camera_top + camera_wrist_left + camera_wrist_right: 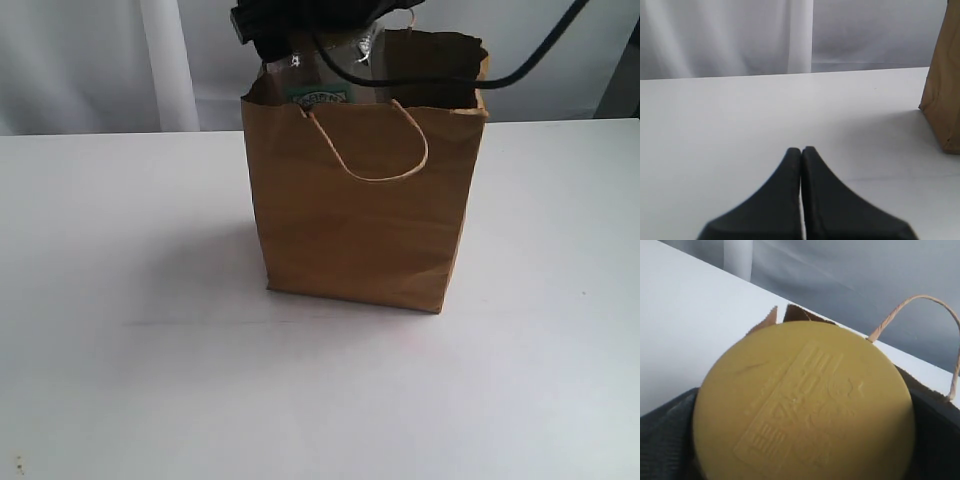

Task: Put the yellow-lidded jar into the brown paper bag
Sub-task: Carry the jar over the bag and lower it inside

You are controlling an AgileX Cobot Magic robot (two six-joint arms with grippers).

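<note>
The brown paper bag [360,220] stands upright in the middle of the white table. The yellow-lidded jar [320,85] hangs in the bag's open mouth at its back left, with only clear wall and green label showing above the rim. My right gripper [310,40] is shut on the jar from above. In the right wrist view the mustard lid [805,405] fills the frame, dark fingers [665,440] flank it, and the torn bag rim [795,314] lies beyond. My left gripper [801,150] is shut and empty, low over the table, to one side of the bag [942,100].
A black cable [520,70] runs from the right arm across the bag's top right corner. A paper-cord handle [385,160] droops over the bag's front face, and another handle [920,302] stands up behind the lid. A grey curtain [100,60] backs the table.
</note>
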